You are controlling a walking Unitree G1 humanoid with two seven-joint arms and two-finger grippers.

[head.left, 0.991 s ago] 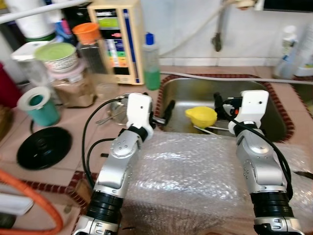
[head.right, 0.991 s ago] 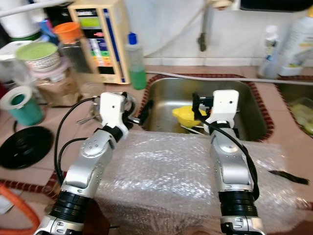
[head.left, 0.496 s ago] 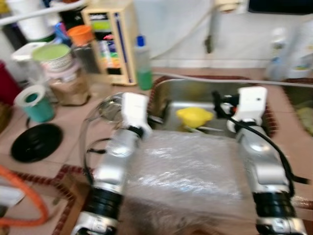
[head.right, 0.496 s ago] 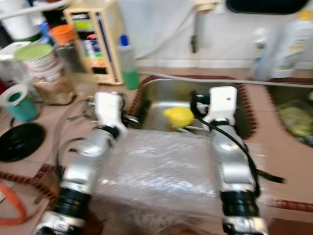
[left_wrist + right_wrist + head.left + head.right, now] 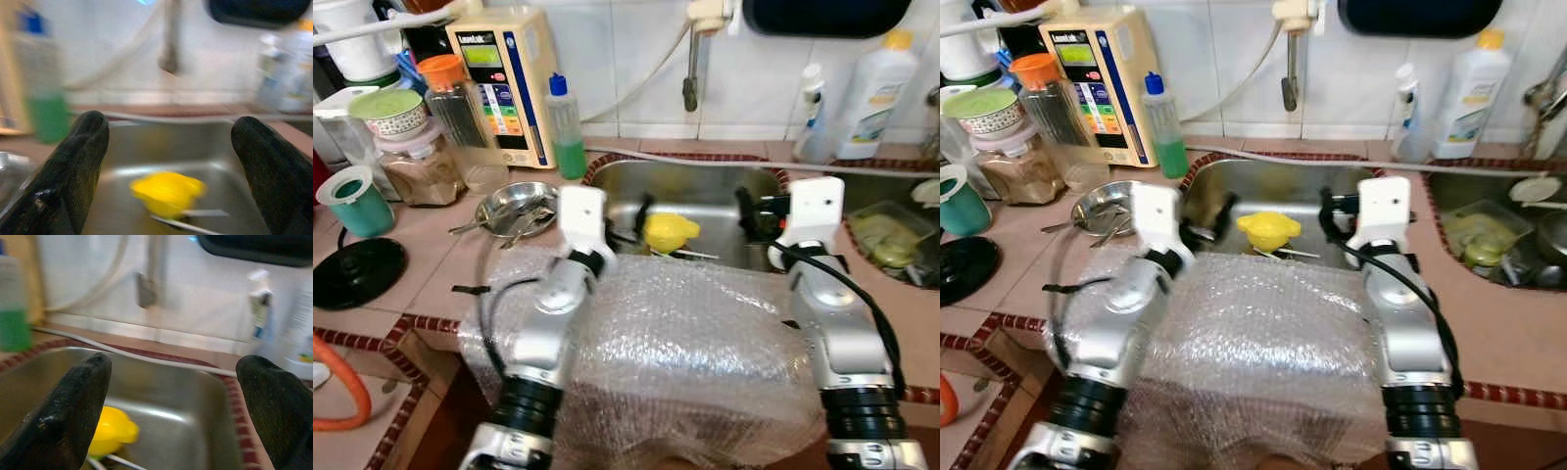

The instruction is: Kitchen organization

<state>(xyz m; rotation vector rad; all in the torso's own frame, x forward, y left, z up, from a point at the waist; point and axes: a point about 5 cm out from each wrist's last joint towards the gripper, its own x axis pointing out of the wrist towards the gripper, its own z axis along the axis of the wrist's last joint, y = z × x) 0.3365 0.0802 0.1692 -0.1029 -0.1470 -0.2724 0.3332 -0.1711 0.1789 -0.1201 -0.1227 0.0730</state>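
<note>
A yellow plastic cup [image 5: 669, 231] lies upside down in the steel sink [image 5: 705, 172], with a thin utensil [image 5: 690, 255] beside it. My left gripper [image 5: 628, 223] hovers open at the sink's near left edge, short of the cup. My right gripper [image 5: 759, 217] hangs open over the sink's near right side, also apart from the cup. The left wrist view has the cup [image 5: 166, 192] low between the two wide-apart fingers [image 5: 73, 171]. In the right wrist view the cup [image 5: 111, 431] sits beside one finger [image 5: 73, 411]. Nothing is held.
Bubble wrap [image 5: 675, 343] covers the counter edge under both arms. On the left stand a steel plate with utensils [image 5: 517, 209], a green soap bottle [image 5: 566, 132], jars [image 5: 411, 157], a teal cup [image 5: 354, 201] and a black lid [image 5: 357, 272]. A second basin with dishes [image 5: 891, 235] is at the right.
The whole picture has shifted because the camera moved, bringing the wall and the right basin into view. Both grippers stay open at the sink's near edge. The yellow cup has not moved.
</note>
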